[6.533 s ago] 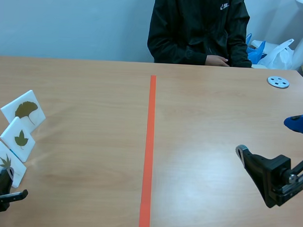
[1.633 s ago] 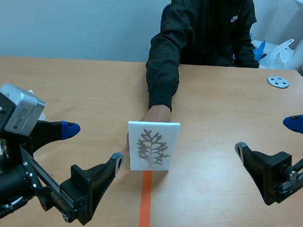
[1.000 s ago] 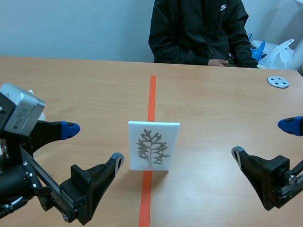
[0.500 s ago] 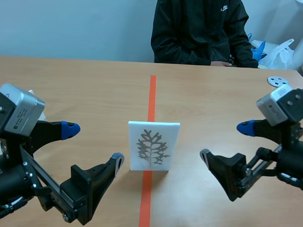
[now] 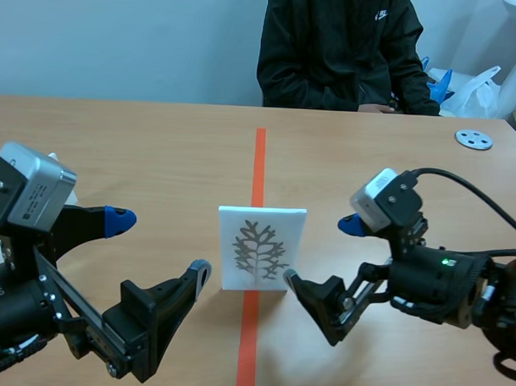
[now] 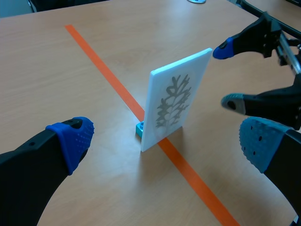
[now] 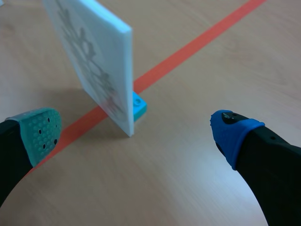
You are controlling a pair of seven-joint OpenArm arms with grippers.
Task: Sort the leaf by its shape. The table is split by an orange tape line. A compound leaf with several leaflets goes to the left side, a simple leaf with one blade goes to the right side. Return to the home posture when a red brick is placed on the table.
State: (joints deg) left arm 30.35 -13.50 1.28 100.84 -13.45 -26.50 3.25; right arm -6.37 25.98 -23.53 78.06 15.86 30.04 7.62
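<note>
A white card [image 5: 260,248] bearing a grey leaf with many lobed leaflets stands upright on the orange tape line [image 5: 259,159], held in a small blue stand [image 6: 139,129]. My left gripper [image 5: 159,245] is open just left of the card, which stands ahead of it between its fingers in the left wrist view [image 6: 176,101]. My right gripper [image 5: 322,252] is open just right of the card. In the right wrist view the card [image 7: 94,56] and stand [image 7: 138,104] are close ahead of the right gripper [image 7: 135,129]. Neither gripper touches the card.
A person in a black jacket [image 5: 339,43] sits across the table. A round grey disc [image 5: 473,139] lies at the far right, with a white plastic bag [image 5: 478,90] beyond it. My left arm hides the table's left edge.
My right arm has swung in from the right edge to close beside the card, gripper still open. The left arm and the card have not moved.
</note>
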